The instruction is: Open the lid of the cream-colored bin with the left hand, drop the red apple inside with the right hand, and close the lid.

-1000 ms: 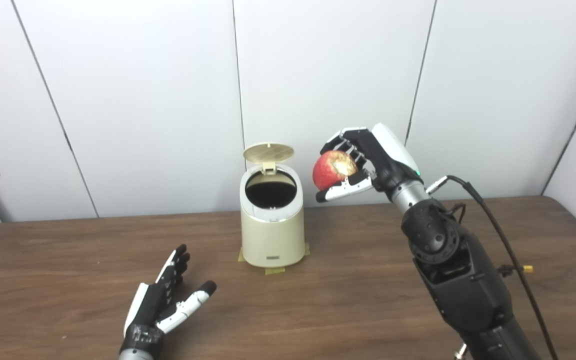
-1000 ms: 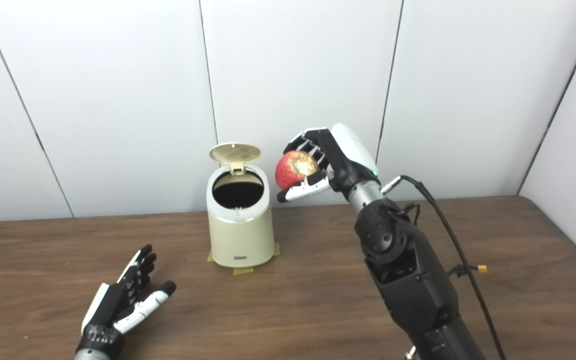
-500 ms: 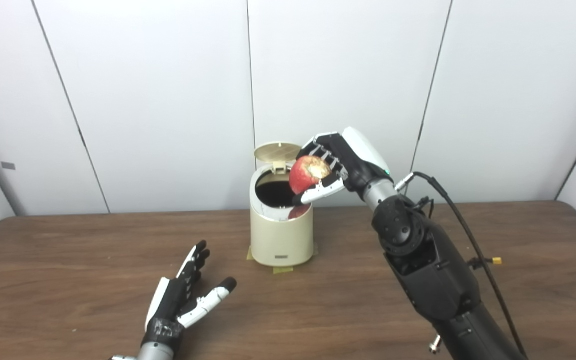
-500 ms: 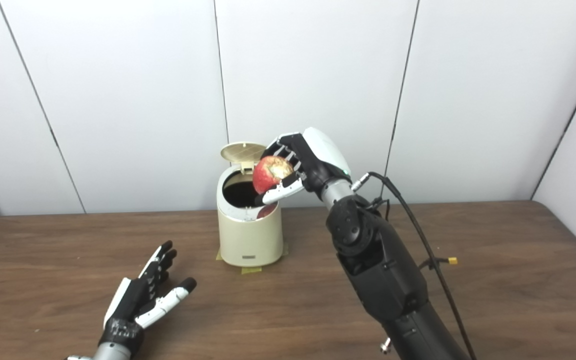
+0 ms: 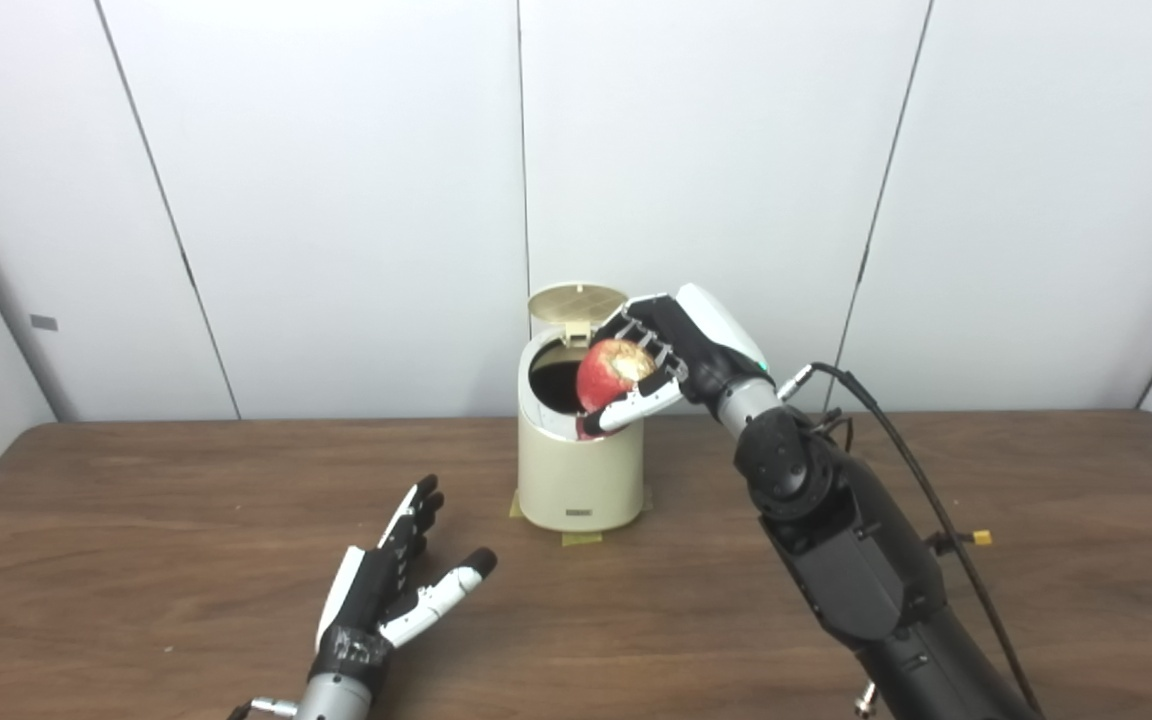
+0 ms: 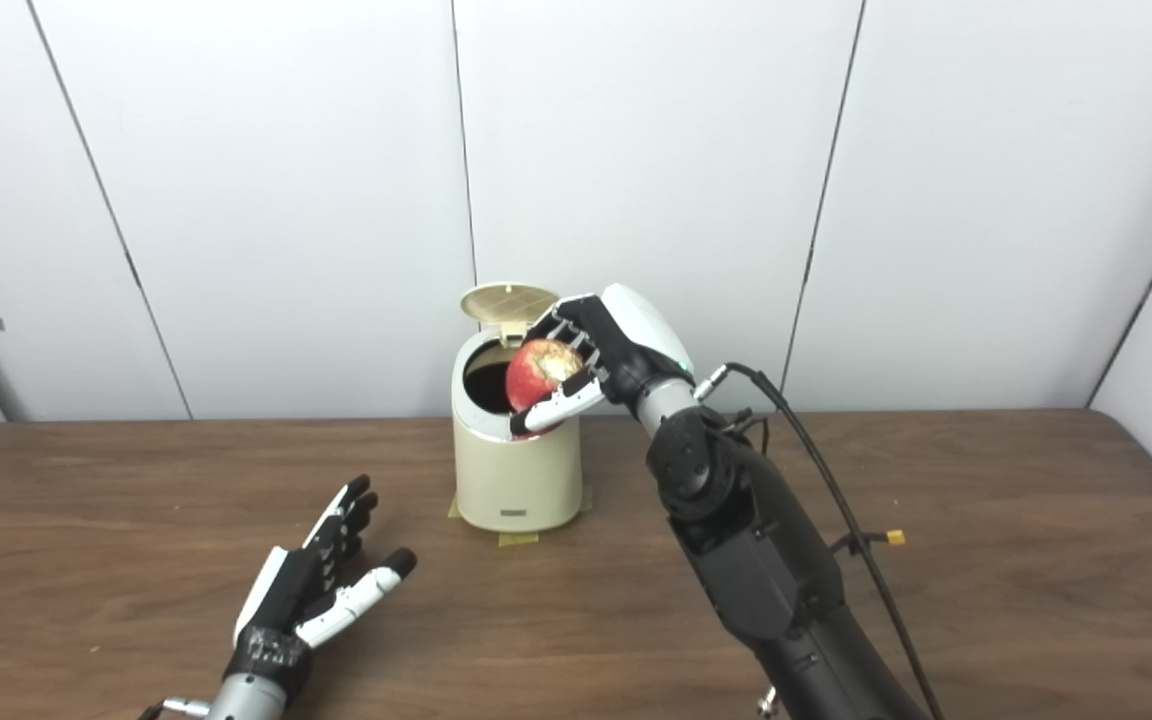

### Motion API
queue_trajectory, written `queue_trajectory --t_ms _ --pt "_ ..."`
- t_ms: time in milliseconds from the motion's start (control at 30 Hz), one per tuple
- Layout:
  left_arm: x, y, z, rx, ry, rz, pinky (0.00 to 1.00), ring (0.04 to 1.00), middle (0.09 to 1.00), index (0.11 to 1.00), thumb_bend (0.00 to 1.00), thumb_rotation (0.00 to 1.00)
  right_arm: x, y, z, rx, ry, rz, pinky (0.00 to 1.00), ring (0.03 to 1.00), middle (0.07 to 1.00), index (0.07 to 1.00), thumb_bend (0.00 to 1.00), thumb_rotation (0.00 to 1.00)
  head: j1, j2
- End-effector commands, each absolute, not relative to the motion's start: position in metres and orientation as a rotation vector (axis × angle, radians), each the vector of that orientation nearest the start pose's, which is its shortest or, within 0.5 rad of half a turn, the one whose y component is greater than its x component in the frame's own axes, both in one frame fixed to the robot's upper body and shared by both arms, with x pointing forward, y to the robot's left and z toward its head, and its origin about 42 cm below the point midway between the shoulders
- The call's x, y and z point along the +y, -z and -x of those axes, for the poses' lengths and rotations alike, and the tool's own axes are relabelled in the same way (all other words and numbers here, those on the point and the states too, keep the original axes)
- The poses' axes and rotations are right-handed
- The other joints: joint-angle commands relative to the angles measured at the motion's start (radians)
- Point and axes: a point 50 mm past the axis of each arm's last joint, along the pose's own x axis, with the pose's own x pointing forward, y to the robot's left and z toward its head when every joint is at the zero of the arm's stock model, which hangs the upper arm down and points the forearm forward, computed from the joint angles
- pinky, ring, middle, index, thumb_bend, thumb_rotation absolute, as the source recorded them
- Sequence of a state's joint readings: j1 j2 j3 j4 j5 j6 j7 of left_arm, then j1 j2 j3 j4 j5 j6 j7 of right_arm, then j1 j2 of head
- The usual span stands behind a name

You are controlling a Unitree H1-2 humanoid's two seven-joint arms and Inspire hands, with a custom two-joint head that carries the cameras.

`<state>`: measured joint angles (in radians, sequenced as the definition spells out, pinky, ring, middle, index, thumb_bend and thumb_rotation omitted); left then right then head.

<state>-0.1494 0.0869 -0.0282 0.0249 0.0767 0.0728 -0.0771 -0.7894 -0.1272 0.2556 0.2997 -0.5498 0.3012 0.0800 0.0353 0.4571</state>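
Over the round cream bin (image 5: 580, 475), bitten glossy apple (image 5: 604, 372) gripped in right robot hand (image 5: 674, 350).

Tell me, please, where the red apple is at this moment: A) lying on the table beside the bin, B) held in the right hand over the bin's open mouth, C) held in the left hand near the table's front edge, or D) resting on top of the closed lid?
B: the right hand is shut on the red apple just above the open mouth of the cream-colored bin, whose lid stands raised behind it.
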Motion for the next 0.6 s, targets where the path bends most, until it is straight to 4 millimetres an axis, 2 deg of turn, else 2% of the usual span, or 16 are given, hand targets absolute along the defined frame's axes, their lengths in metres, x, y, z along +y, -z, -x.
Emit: queue_trajectory --t_ms 0,233,567 --pt "0.211 -0.149 -0.341 -0.123 0.128 -0.164 1.00 0.984 0.966 1.000 0.84 0.46 -0.116 -0.327 -0.492 -0.360 -0.142 0.823 0.26 0.357 0.462 0.550 0.51 0.00 0.004 0.002" --pt "0.210 -0.148 -0.342 -0.129 0.131 -0.171 1.00 0.986 0.968 1.000 0.84 0.46 -0.109 -0.324 -0.498 -0.368 -0.140 0.830 0.28 0.365 0.468 0.553 0.51 0.00 0.013 0.002" --pt "0.210 -0.148 -0.342 -0.133 0.133 -0.160 1.00 0.992 0.967 1.000 0.82 0.44 -0.104 -0.317 -0.504 -0.432 -0.107 0.846 0.25 0.345 0.465 0.561 0.51 0.00 0.016 0.004"
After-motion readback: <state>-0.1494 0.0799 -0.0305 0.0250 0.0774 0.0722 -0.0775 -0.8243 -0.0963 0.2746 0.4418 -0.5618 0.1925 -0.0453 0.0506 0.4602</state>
